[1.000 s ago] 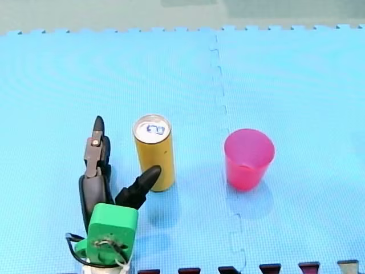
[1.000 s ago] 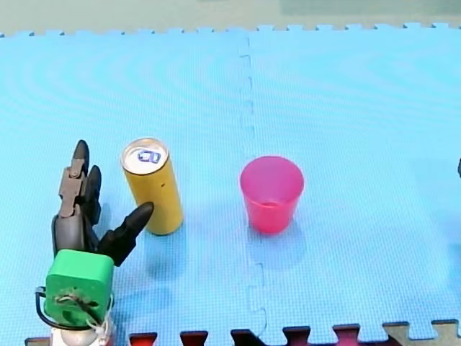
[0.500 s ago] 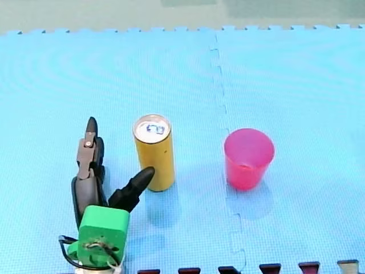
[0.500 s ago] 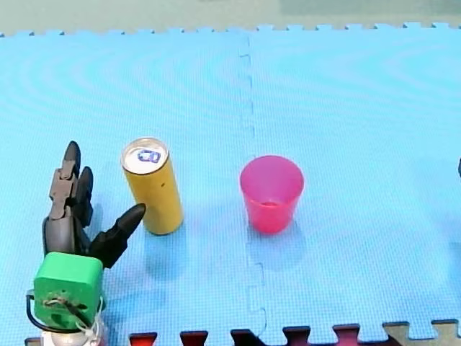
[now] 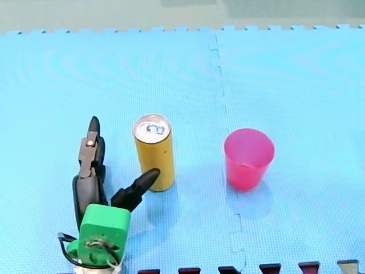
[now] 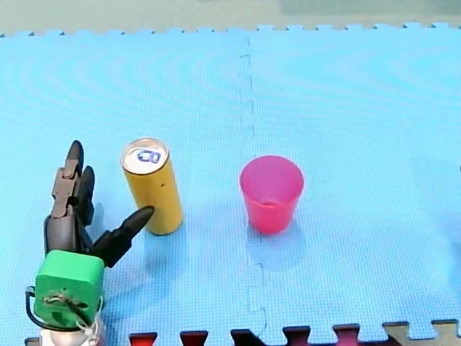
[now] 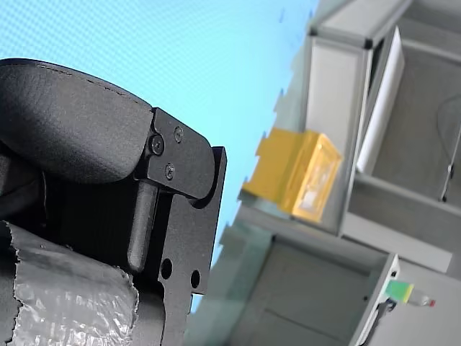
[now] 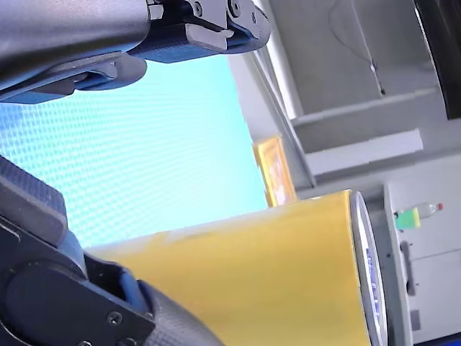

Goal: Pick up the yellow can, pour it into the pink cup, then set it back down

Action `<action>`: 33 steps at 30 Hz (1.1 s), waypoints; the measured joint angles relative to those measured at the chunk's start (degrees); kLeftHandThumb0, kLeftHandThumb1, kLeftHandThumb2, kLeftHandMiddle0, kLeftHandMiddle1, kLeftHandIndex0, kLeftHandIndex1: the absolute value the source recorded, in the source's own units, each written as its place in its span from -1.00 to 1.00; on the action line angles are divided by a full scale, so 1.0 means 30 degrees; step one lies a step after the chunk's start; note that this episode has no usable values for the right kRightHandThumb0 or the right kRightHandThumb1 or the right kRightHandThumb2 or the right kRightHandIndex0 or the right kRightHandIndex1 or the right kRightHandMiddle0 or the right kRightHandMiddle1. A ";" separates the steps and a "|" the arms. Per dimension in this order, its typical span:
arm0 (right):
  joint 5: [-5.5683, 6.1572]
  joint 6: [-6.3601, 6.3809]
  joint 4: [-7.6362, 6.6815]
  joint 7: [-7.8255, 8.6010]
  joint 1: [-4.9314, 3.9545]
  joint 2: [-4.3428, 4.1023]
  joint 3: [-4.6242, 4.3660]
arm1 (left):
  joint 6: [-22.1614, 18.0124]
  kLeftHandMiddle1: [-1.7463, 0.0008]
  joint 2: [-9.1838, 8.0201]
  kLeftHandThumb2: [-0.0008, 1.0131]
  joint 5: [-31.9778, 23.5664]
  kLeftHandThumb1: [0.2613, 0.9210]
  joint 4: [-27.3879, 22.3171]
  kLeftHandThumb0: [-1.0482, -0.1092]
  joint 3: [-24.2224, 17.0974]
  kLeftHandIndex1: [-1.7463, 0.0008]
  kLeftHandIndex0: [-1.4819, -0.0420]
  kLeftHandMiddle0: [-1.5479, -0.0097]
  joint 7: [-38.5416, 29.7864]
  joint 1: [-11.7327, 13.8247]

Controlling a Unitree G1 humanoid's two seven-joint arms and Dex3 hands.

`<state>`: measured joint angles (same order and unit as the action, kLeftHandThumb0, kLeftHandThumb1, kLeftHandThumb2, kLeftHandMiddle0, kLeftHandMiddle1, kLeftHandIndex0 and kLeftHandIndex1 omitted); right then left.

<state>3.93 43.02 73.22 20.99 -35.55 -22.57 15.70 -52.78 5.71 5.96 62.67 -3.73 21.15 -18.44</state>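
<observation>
We find the yellow can (image 5: pixel 154 157) standing upright on the blue foam mat (image 5: pixel 285 85), top facing up. The pink cup (image 5: pixel 248 160) stands upright to its right, well apart. The left hand (image 5: pixel 91 191) is just beside the can on its left, fingers apart and not clamped on it. Its thumb tip (image 5: pixel 149 175) reaches the can's lower side, though we cannot confirm contact. We cannot tell the right hand's state.

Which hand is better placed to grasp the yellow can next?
Left. The left hand is open just beside the can, on the side away from the cup, its thumb reaching toward the can's base.
</observation>
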 measured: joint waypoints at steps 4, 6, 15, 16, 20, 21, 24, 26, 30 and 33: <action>-0.0036 0.0012 0.0000 -0.0090 0.0000 -0.0015 -0.0033 | -0.0139 1.00 0.0215 -1.00 -0.0744 -0.06 0.0065 -0.11 -0.0353 1.00 0.88 0.82 -0.0866 -0.0010; -0.0051 0.0014 0.0000 -0.0128 0.0000 -0.0024 -0.0049 | -0.0174 1.00 0.0289 -1.00 -0.0952 -0.06 0.0107 -0.10 -0.0469 1.00 0.89 0.83 -0.1172 -0.0022; -0.0131 0.0013 0.0001 -0.0243 -0.0004 -0.0094 -0.0116 | -0.0313 1.00 0.0332 -1.00 -0.1026 -0.07 0.0278 -0.05 -0.0717 1.00 0.91 0.91 -0.1910 -0.0088; -0.0148 0.0013 0.0001 -0.0273 -0.0006 -0.0097 -0.0127 | -0.0312 1.00 0.0331 -1.00 -0.1025 -0.07 0.0278 -0.04 -0.0727 1.00 0.91 0.91 -0.1980 -0.0093; -0.0194 0.0012 0.0002 -0.0317 -0.0013 -0.0105 -0.0161 | -0.0284 1.00 0.0329 -1.00 -0.1032 -0.07 0.0246 -0.02 -0.0763 1.00 0.92 0.93 -0.2241 -0.0094; -0.0203 0.0012 0.0002 -0.0333 -0.0014 -0.0105 -0.0173 | -0.0263 1.00 0.0331 -1.00 -0.1036 -0.07 0.0224 -0.02 -0.0773 1.00 0.92 0.93 -0.2294 -0.0094; -0.0221 0.0012 0.0003 -0.0387 -0.0020 -0.0106 -0.0193 | -0.0175 1.00 0.0343 -1.00 -0.1059 -0.07 0.0159 -0.01 -0.0803 1.00 0.93 0.94 -0.2437 -0.0093; -0.0233 0.0012 0.0003 -0.0438 -0.0027 -0.0106 -0.0205 | -0.0117 1.00 0.0353 -1.00 -0.1068 -0.07 0.0127 0.00 -0.0814 1.00 0.93 0.95 -0.2477 -0.0089; -0.0258 0.0012 0.0003 -0.0503 -0.0034 -0.0107 -0.0238 | -0.0058 1.00 0.0318 -1.00 -0.0888 -0.07 0.0111 0.01 -0.0751 1.00 0.93 0.96 -0.2472 -0.0073; -0.0266 0.0011 0.0003 -0.0524 -0.0036 -0.0107 -0.0255 | 0.0260 1.00 -0.0100 -1.00 0.0343 -0.09 0.0100 -0.02 -0.0201 1.00 0.94 0.97 -0.1658 -0.0008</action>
<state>3.13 43.05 73.23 19.42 -35.66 -22.89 14.93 -51.99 5.41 6.98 62.97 -4.34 16.18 -18.47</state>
